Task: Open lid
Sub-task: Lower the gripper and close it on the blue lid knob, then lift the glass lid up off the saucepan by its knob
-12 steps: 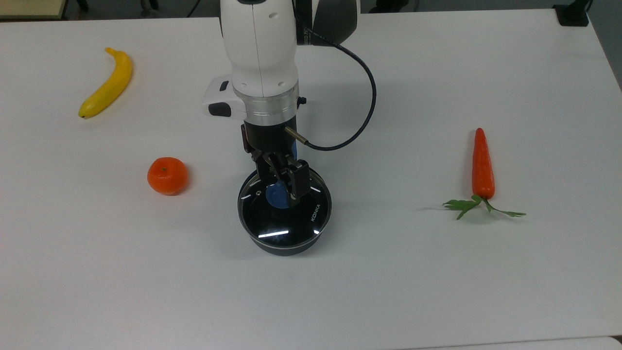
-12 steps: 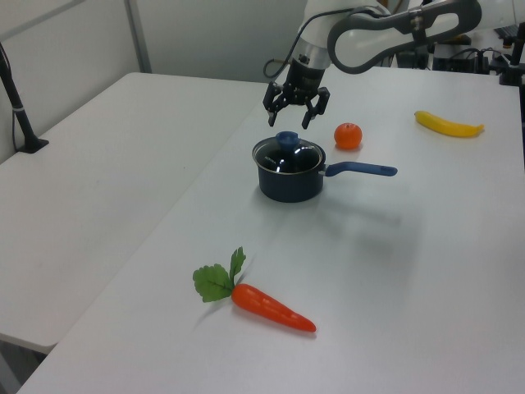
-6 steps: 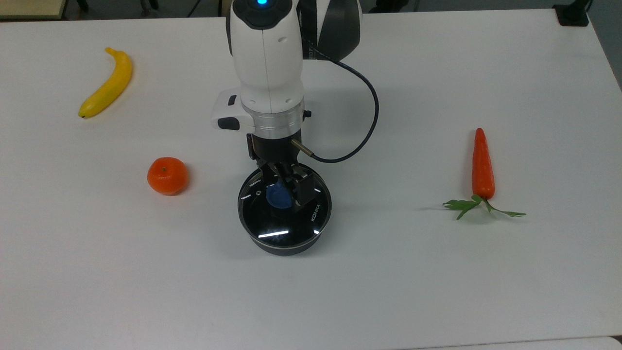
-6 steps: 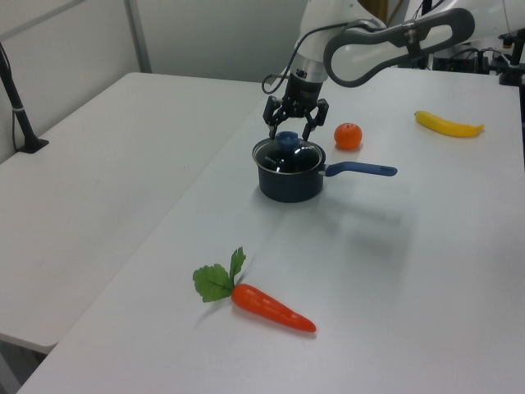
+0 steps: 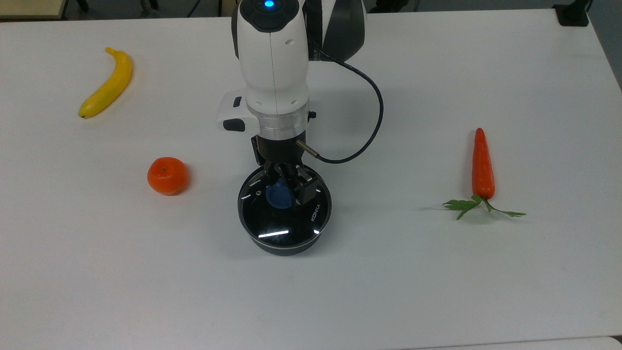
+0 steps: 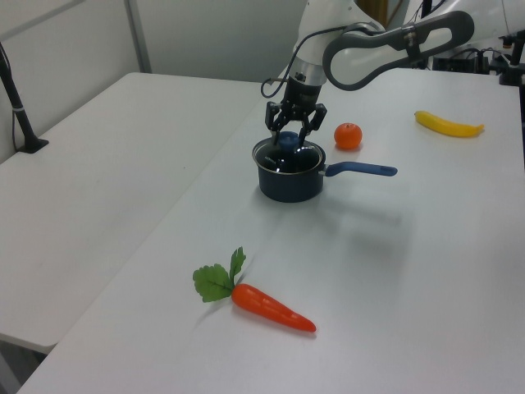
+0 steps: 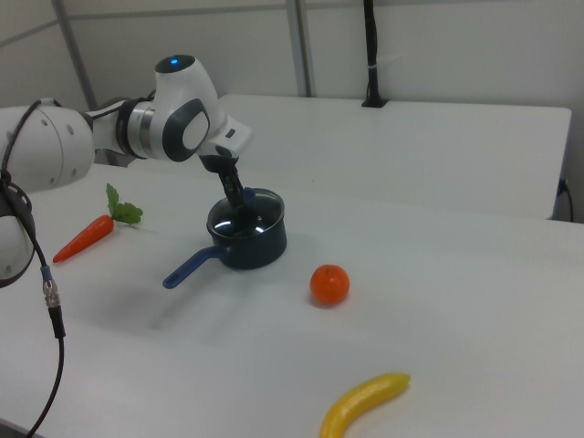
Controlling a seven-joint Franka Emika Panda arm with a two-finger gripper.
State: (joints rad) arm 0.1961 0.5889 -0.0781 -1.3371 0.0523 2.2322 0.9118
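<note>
Lowering since a second ago, spread pincer (image 5: pixel 285 190) now astride knob of lid (image 5: pixel 285 214).

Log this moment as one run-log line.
phase: reaching for knob | gripper: open, straddling blue knob | lid: seated on saucepan | carrot, orange, banana: apart on table

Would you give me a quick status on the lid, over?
Gripper open, straddling the blue knob. Lid seated on the saucepan. Nothing in the way.
</note>
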